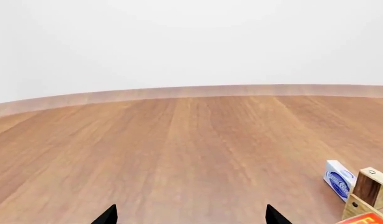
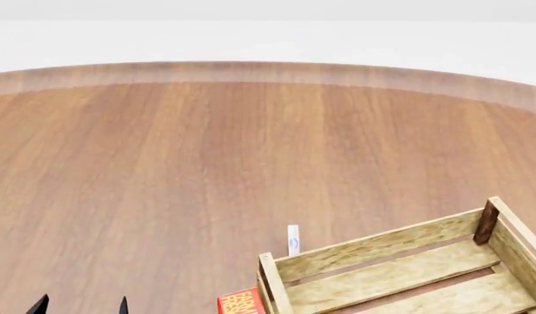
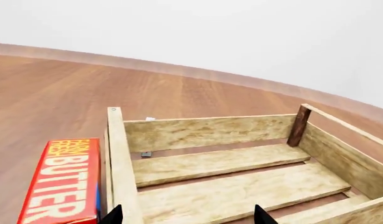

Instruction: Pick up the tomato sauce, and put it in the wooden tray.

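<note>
- The tray (image 2: 408, 275) sits at the near right of the table (image 2: 207, 163), its slatted floor bare, so nothing has been placed in it yet.
- The tomato sauce appears in no view; where it stands cannot be told, and it is likely outside the frames, nearer the robot or off to one side.
- The left gripper (image 1: 190, 215) hovers over bare table with its dark tips spread wide and nothing between them. The same tips show at the lower left corner of the head view.
- The right gripper (image 3: 188, 215) hangs above the tray's near edge, tips wide apart and empty. It is probably parked there because the tray is its drop-off spot.
- A red butter box (image 3: 64, 179) lies just outside the tray's left wall, and is cut off by the frame edge.
- A small white-and-blue box (image 1: 338, 178) stands just beyond the tray's far corner. Its print is too small to read.
- Only fingertips of either gripper show; arms and wrists are out of view.
- A search for the can looks like the next need.
</note>
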`<state>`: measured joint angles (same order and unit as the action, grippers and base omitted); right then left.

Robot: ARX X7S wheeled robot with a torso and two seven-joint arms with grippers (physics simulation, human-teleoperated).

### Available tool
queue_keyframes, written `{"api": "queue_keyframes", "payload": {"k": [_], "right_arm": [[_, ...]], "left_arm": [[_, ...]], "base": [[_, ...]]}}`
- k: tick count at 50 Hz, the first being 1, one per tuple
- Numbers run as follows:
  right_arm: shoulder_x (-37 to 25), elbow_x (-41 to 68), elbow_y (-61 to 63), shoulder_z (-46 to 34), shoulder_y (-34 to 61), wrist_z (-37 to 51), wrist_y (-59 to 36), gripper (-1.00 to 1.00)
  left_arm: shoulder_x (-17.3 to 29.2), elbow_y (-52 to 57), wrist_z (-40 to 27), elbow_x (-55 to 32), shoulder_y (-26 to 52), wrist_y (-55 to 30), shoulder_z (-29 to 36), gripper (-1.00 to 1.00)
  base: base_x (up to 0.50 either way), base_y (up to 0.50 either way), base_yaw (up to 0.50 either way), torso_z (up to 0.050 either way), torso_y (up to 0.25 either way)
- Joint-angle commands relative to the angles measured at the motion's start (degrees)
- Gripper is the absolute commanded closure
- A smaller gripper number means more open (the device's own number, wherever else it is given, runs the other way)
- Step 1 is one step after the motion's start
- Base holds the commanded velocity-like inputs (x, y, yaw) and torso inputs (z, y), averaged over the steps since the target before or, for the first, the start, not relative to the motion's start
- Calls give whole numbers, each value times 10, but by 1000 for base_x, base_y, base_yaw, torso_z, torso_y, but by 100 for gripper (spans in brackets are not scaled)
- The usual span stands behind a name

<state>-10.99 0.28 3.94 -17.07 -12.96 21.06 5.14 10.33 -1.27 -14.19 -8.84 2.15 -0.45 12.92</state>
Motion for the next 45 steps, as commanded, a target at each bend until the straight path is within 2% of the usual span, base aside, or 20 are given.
{"api": "queue_keyframes", "payload": {"k": [1,27,45], "right_arm": [[-7,-13,-5,-19,-42,16,32,-100],[-17,-17,-30,-42,-88,45,90,-100],[-14,4,-77,-52,-81,50,104,-100]], "left_arm": [[2,-2,-4,-1,2,2,4,-100],[8,-2,-13,-4,3,4,11,-100],[11,-1,-19,-7,3,4,16,-100]], "base": [[0,0,0,0,0],[0,0,0,0,0],[0,0,0,0,0]]}}
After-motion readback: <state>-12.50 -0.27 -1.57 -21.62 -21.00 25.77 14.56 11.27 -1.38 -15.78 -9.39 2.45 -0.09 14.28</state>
